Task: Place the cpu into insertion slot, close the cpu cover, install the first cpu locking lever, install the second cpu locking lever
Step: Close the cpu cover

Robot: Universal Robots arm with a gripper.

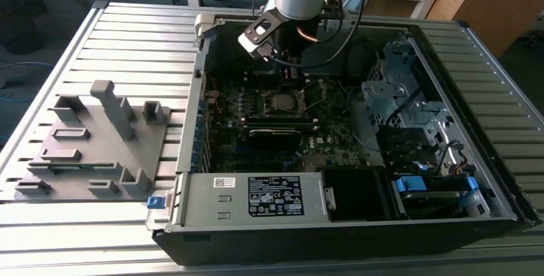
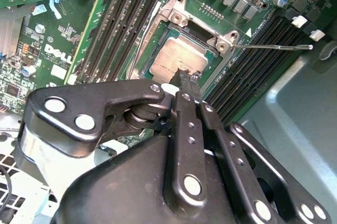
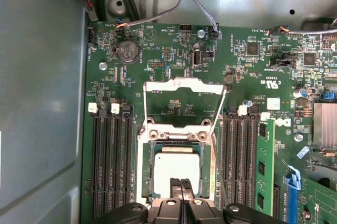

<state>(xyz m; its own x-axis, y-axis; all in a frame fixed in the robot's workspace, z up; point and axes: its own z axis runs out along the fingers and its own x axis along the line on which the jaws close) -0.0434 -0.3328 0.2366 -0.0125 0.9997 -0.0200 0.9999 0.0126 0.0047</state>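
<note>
Edge of cpu (image 3: 176, 166) behind gripper (image 3: 182, 184)

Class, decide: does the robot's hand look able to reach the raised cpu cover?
Probably yes: the hand sits at the edge of the cpu, and the cpu cover stands open just beyond it, nothing between.

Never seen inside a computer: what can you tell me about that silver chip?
The cpu is a flat square chip with a dull silver-grey metal top. It lies level in the slot on the green board, the cover flipped open beside it. Shut jaws hover over one edge; contact cannot be told.
</note>
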